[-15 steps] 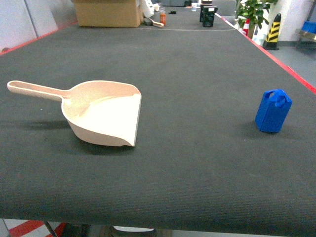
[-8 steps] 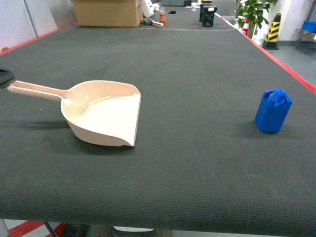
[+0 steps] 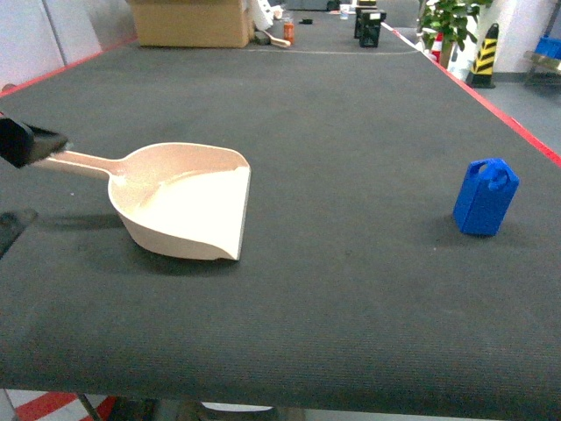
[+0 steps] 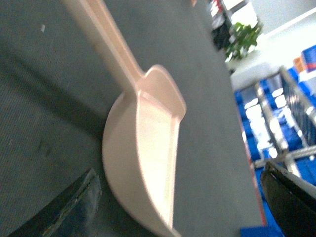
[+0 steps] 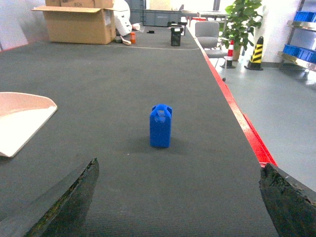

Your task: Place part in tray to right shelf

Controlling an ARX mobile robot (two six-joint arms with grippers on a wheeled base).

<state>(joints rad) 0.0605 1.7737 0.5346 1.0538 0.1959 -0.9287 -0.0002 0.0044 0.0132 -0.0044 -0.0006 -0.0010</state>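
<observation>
The cream tray (image 3: pixel 188 206) lies on the dark table, its handle (image 3: pixel 83 161) pointing left and its flat front edge facing right. In the left wrist view the tray (image 4: pixel 148 148) fills the middle. My left gripper (image 3: pixel 19 182) is open at the far left. One finger overlaps the handle's end and the other sits nearer, on the carpet; the left gripper (image 4: pixel 175 200) holds nothing. The blue part (image 3: pixel 485 197) stands upright near the table's right edge. My right gripper (image 5: pixel 177 197) is open, well short of the part (image 5: pixel 161 126). The right shelf is partly in view.
The table has a red edge strip (image 5: pixel 247 128) on the right, with floor beyond it. A cardboard box (image 3: pixel 188 22) and small items stand at the far end. A metal rack with blue crates (image 4: pixel 279 123) lies beyond the table's right side.
My left gripper has come into the head view from the left and one finger now overlaps the end of the tray's handle. The tray and the part have not moved.
</observation>
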